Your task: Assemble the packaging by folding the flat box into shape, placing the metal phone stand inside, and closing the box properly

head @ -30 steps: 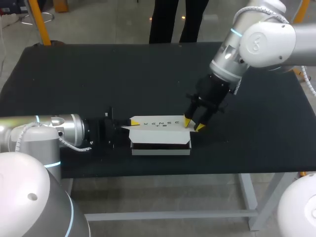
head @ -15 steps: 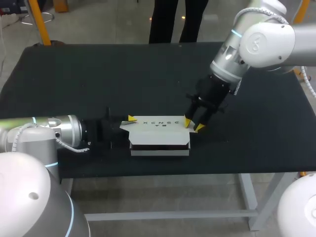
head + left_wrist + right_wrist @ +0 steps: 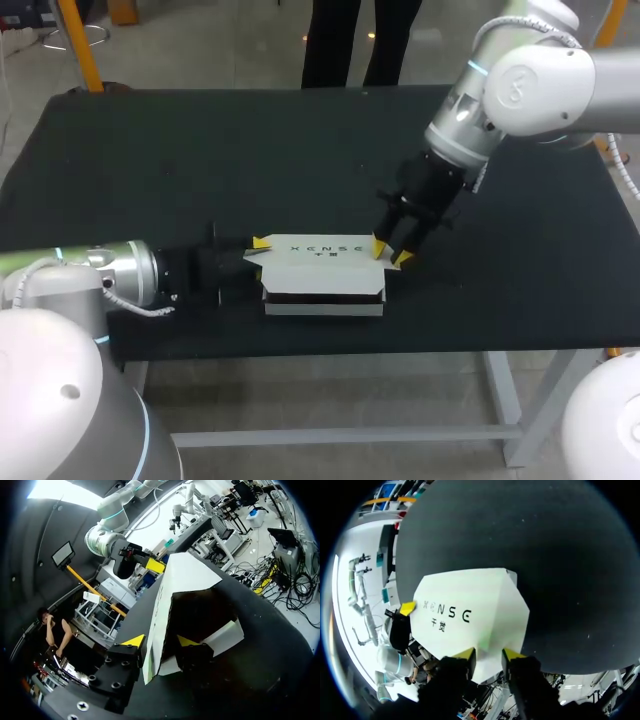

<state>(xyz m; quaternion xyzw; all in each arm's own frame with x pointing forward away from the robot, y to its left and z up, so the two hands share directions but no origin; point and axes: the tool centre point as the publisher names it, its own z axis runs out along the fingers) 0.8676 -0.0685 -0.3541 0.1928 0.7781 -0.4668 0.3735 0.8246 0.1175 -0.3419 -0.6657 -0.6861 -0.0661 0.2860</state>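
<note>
On the tabletop [image 3: 200, 160], the left hand [image 3: 160, 641] has retreated slightly, open, fingers [image 3: 133, 641] straddling the box's [image 3: 322, 272] end wall; right hand [image 3: 391, 251], open, tips against the opposite end.

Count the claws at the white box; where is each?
2: the left claw at the box's left end, straddling one wall; the right claw at its right end.

— What colour is the box [image 3: 322, 262]?
— White, with dark lettering on top and a dark inside. The table [image 3: 200, 150] is plain black.
— And the robot?
— The left gripper [image 3: 160, 641] and right gripper [image 3: 391, 252] are black with yellow tips. The left arm [image 3: 110, 275] and right arm [image 3: 530, 85] are white and silver.
</note>
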